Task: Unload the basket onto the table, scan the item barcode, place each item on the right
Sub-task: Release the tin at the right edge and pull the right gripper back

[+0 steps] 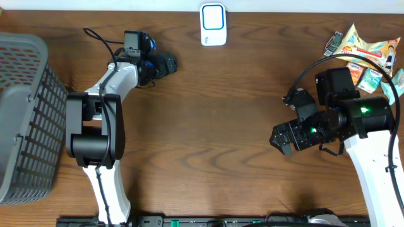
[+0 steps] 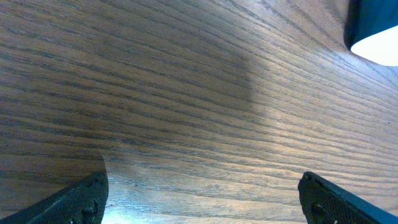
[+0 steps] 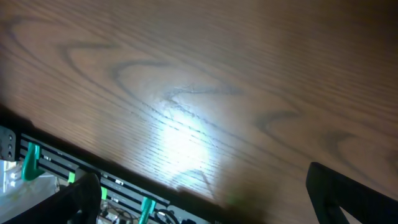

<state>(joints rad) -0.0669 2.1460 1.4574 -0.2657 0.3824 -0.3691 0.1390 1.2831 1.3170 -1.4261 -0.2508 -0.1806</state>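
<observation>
basket (image 1: 25,113): sitting at far left of tabletop (image 1: 208,126) | left tool (image 1: 168,64): hovering just left of scanner (image 1: 213,24), jaws spread wide, gripping nothing | right tool (image 1: 281,139): gaping wide, empty, well apart from packets (image 1: 363,53) | packets: lying heaped at far right rear; probably light, thin, crinkly, slippery, flexing when lifted; pinching one free edge, leaving barcode face uncovered

The left arm (image 1: 95,126) is stretching toward the table's far edge, its left gripper (image 1: 168,64) gaping wide, while the right arm (image 1: 374,165) is hovering near the right edge, right gripper (image 1: 281,139) likewise spread.
</observation>
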